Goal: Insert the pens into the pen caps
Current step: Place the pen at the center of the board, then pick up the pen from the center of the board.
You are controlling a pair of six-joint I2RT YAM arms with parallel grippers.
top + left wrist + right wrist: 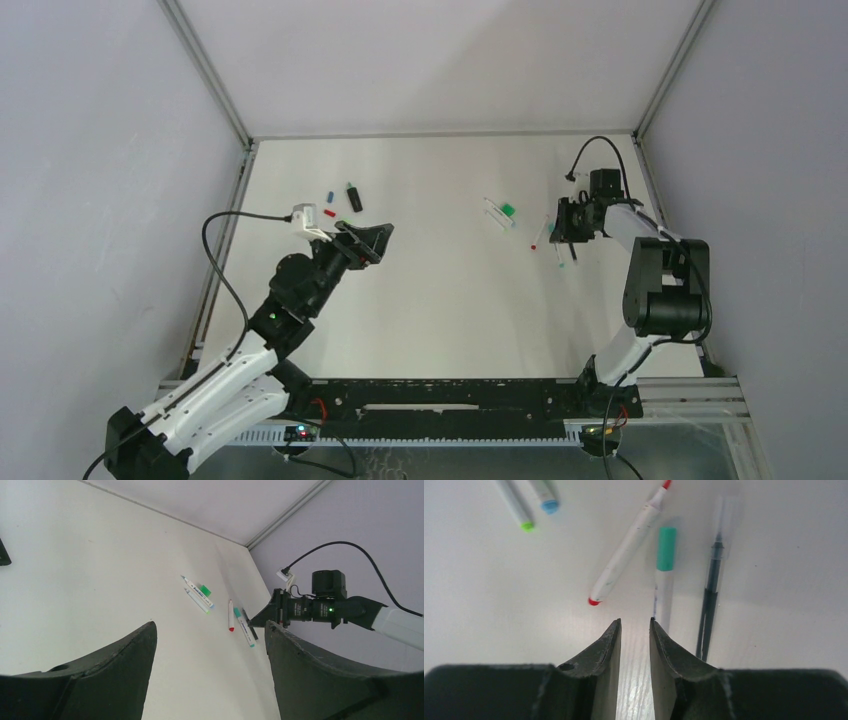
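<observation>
Over on the left of the counter, the left tool is seen raised, its fingers spread wide with nothing between them. Just beyond it, loose pieces are scattered on the counter: a blue cap, a red cap, a small green piece right beside the tool, and a short black marker a little farther back.

Moving right past the middle, two white pens are laid side by side, one tipped green, one tipped blue, with a bright green cap touching them on the far side.

Farther right, the red-tipped pen is lying at a slant, the teal-capped pen beside it, and the thin dark pen on the outside.

The right tool is lowered close to the counter, its fingers parted by a narrow gap, and bare counter is seen through that gap. Nothing is pinched. The near end of the teal-capped pen is hidden behind one finger, outside the gap; the red-tipped pen's near end lies a little ahead of the other finger. The dark pen runs alongside the tool's outer edge.
</observation>
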